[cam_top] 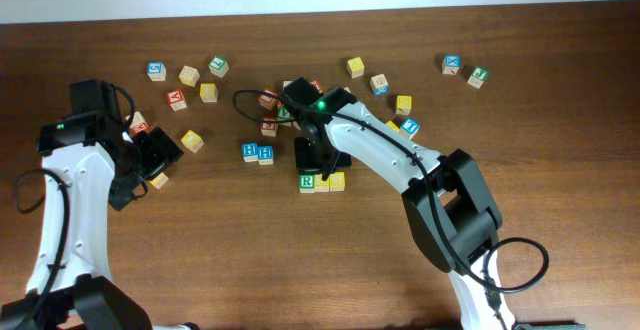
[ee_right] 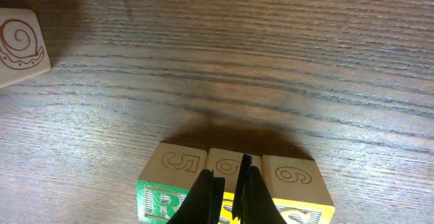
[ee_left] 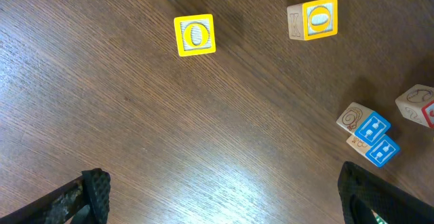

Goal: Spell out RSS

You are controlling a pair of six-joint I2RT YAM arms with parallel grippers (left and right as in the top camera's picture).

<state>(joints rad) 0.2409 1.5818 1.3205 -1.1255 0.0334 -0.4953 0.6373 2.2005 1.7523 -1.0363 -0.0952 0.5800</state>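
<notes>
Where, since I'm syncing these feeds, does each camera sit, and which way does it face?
Overhead: above the table, looking down at a slant; the left arm and right arm both show.
Left wrist: on the left arm, looking down at yellow cubes; the open left claw frames the bottom edge.
Right wrist: low on the right arm, facing a three-cube row; the nearly closed right claw shows in front.
Shared: overhead and right wrist both show that row.
</notes>
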